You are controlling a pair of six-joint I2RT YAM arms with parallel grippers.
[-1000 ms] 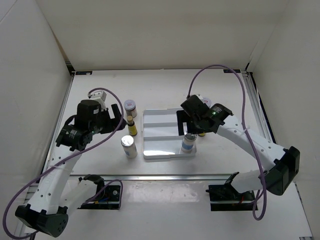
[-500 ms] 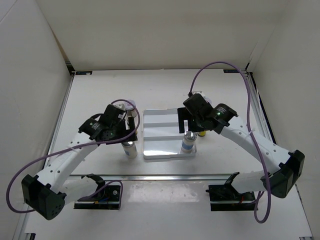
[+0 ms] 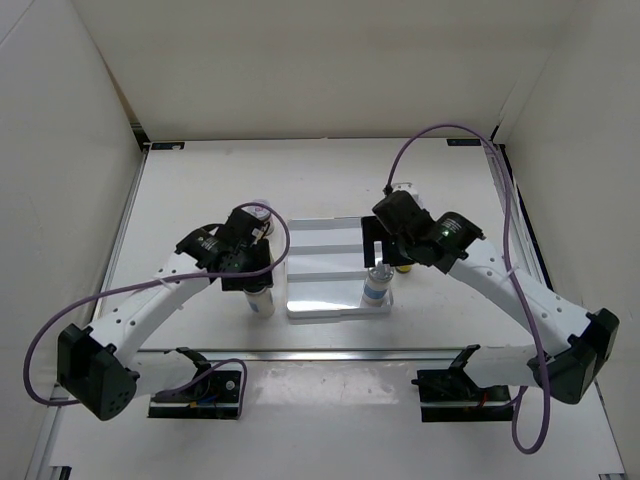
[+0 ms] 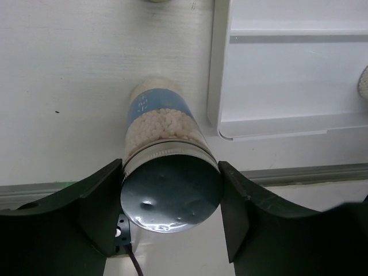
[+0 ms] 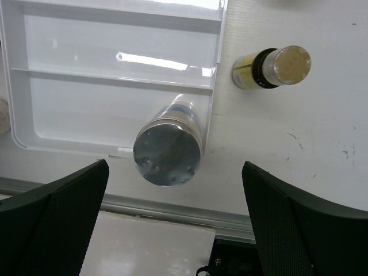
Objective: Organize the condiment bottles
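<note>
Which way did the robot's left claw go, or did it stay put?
Yes. The left gripper moved right, toward the flat white rectangular tray, and now clasps the silver-topped white shaker.

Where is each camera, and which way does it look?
Top external: above and behind, looking down at the table; left arm and right arm show.
Left wrist: on the left arm, looking down at the left shaker; its fingers hug the lid.
Right wrist: on the right arm, looking down at the right shaker; its fingers stand wide apart.
Shared: both wrists see the tray.
</note>
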